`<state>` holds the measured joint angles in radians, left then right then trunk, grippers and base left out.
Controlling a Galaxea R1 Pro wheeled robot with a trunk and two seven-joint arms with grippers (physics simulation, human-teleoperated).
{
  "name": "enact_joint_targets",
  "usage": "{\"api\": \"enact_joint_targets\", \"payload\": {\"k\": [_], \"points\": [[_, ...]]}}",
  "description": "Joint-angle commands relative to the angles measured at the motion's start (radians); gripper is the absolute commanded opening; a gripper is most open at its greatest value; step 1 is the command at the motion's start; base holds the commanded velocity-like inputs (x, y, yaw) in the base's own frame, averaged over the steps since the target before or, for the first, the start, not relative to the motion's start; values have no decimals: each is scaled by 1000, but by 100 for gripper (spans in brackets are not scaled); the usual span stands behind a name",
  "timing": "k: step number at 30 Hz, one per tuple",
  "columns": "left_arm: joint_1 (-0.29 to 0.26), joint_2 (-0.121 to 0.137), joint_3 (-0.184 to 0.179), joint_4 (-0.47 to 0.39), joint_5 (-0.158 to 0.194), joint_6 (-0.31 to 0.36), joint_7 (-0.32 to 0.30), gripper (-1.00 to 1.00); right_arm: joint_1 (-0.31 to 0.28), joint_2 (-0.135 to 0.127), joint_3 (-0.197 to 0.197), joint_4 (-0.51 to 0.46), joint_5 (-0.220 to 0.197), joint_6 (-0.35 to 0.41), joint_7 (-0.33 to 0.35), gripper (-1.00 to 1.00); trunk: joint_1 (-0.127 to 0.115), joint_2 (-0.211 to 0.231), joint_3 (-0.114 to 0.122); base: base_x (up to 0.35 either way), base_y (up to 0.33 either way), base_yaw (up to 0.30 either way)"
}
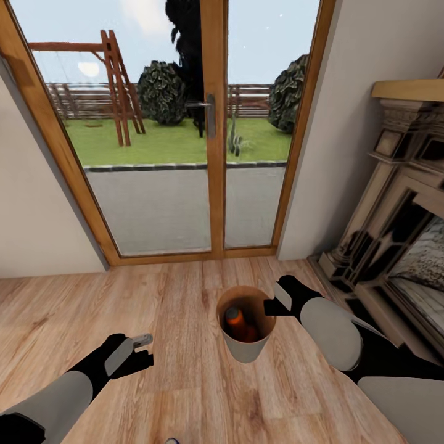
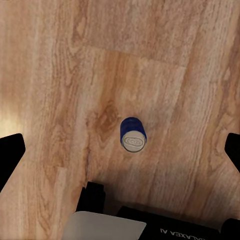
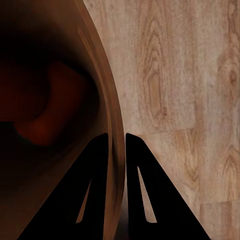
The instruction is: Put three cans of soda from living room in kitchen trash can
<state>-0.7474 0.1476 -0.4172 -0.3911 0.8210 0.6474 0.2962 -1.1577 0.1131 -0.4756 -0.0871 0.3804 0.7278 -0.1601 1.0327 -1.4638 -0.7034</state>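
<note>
Soda cans: blue can (image 2: pixel 133 134) stands upright on wood floor (image 1: pixel 185 382), seen top-down in left wrist view, apart from both fingers; orange cans (image 1: pixel 237 325) lie inside bin.
R gripper (image 1: pixel 269 306): clenched on bin rim; right wrist view shows one finger (image 3: pixel 87 190) inside the wall, other outside, wall pinched between.
Tash can (image 1: pixel 246 353): upright, held off floor, mid head view, at 9 o'clock of R gripper, touching it; orange-brown inside, pale outside.
L gripper (image 1: pixel 143 350): released, fingers spread wide, nothing held; blue can below it, centred in the gap, not touching.
L gripper vs bin: at 9 o'clock of bin, well apart.
Beyond: glass doors (image 1: pixel 209 123) at 12 o'clock, fireplace (image 1: pixel 394 234) at 2 o'clock.
</note>
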Motion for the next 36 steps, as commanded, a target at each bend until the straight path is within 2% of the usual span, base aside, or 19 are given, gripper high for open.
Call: {"api": "enact_joint_targets", "payload": {"k": [1,5,19,23,25,27,30,33,35,36], "points": [[0,-1,0,0,0,0,0,100,0,0,-12,0,-14,-2,5,-100,0,0,0,0,0,-5],[0,-1,0,0,0,0,0,100,0,2,-12,1,-14,-1,5,-100,0,0,0,0,0,-3],[0,-5,0,1,0,0,0,100,-2,3,-9,1,-14,3,6,-100,54,-98,-44,0,0,0],[0,-14,-1,2,0,0,0,100,-9,5,-15,-1,-16,57,9,-100,69,-126,-56,0,0,0],[0,-20,-7,2,0,0,0,100,-66,10,-17,-2,-37,180,9,-100,77,-140,-63,0,0,0],[0,-22,-19,2,0,0,0,100,-123,12,-18,-4,-70,268,8,-100,84,-154,-69,0,0,0],[0,-24,-29,2,0,0,0,100,-184,13,-18,-4,-94,311,6,-100,96,-175,-78,0,0,0],[0,-24,-36,2,0,0,-1,100,-299,14,-18,25,-111,319,1,-100,107,-196,-88,0,0,0],[0,-25,-38,2,0,0,-1,100,-349,13,-17,55,-114,319,-1,-100,115,-210,-94,0,0,0],[0,-25,-39,2,0,0,-1,100,-401,13,-18,83,-116,319,-2,-100,119,-217,-97,0,0,0]]}}
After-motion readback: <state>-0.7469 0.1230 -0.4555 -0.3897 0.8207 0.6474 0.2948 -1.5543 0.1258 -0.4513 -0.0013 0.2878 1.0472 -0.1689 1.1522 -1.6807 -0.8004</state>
